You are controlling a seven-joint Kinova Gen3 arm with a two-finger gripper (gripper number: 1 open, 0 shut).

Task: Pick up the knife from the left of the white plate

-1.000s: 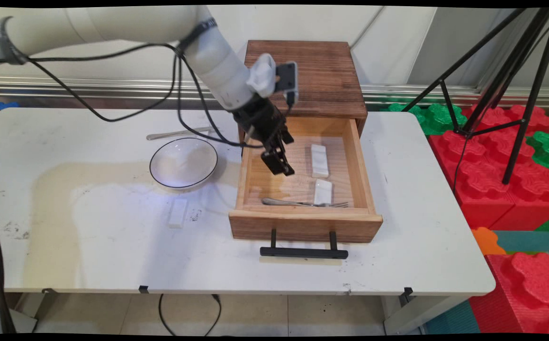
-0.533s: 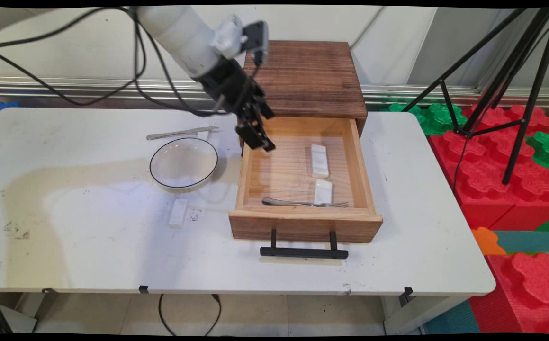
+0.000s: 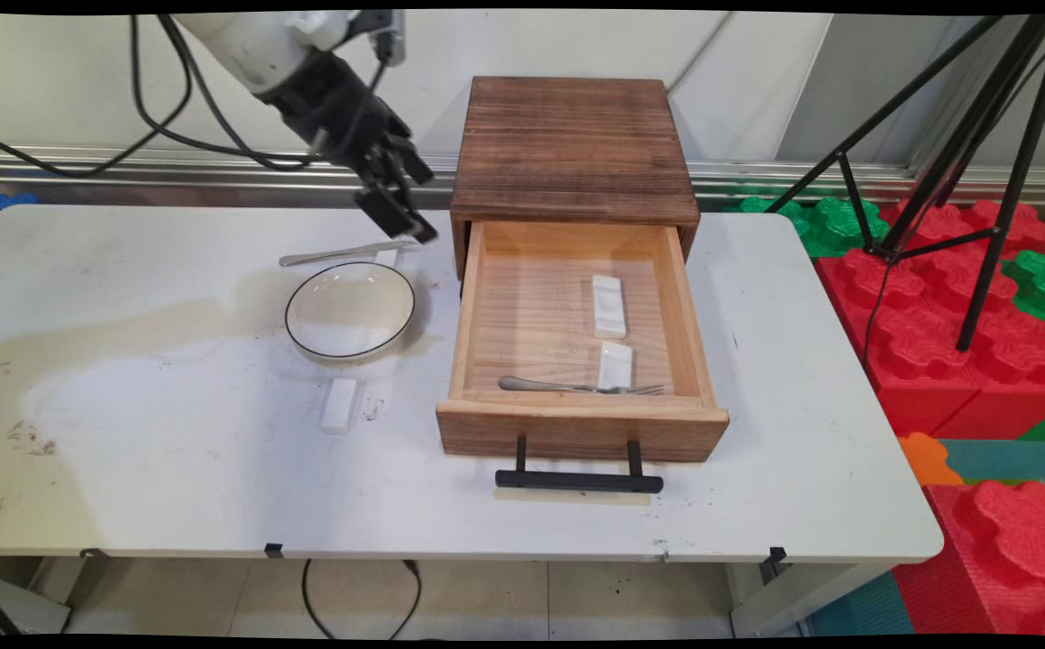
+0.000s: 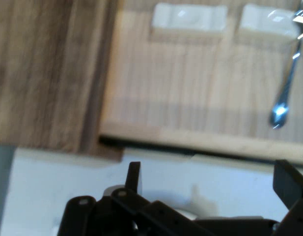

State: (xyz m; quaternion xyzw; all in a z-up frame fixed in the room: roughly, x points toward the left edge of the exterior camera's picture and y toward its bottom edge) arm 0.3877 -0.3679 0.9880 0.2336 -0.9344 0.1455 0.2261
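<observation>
Claw [image 3: 400, 212] hangs raised above the worktop [image 3: 170, 469], spread wide with nothing between the two fingers; the hand view shows both fingertips [image 4: 134, 173] well apart and bare.

Nearest item: a metal utensil [image 3: 342, 254], lying on the worktop just below and slightly to the arm side of the claw. Its long axis runs roughly parallel to the worktop's far edge, crosswise to the claw's reach. No contact.

Just beyond the utensil, toward the camera side, sits a white bowl with a dark rim [image 3: 350, 310], upright, apparently empty. Further out the same way lies a small white block [image 3: 339, 405], flat on the worktop, well apart from the claw.

On the claw's other side stands a wooden cabinet [image 3: 573, 144] with its drawer [image 3: 576, 428] pulled out, near the claw but not touching it. Inside the drawer:
- two white rests: one [image 3: 608, 306] mid-drawer, one [image 3: 615, 365] nearer the drawer front.
- a fork [image 3: 576, 388] lying along the drawer front, its neck across the nearer rest.

Hand view looks across the drawer's side wall at both rests and the fork.
</observation>
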